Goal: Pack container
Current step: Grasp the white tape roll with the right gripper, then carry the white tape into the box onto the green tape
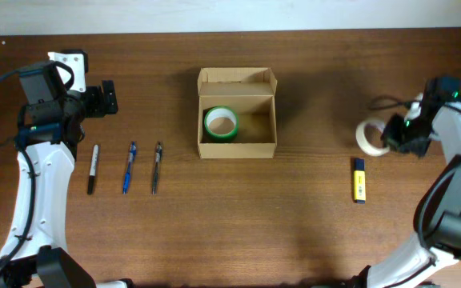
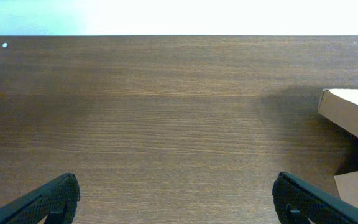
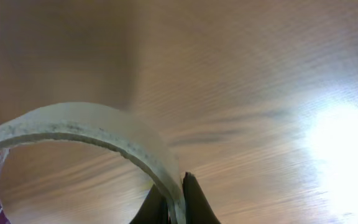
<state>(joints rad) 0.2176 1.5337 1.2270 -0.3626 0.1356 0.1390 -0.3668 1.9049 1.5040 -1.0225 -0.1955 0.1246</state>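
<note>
A: Where is the box?

B: The box (image 1: 237, 112) sits open in the middle of the table (image 1: 294, 224), its flap folded back toward the far edge. A green tape roll (image 1: 221, 122) lies flat in its left half.

A: And the right end effector?

B: The right end effector (image 3: 174, 198) is clamped on the rim of a white tape roll (image 3: 86, 127), well to the right of the box. A yellow marker (image 1: 359, 180) lies near it.

A: The left one?

B: The left end effector (image 2: 176, 186) is spread wide apart and holds nothing, left of the box. A black marker (image 1: 93, 168), a blue pen (image 1: 128, 166) and a dark pen (image 1: 156, 168) lie side by side nearby.
</note>
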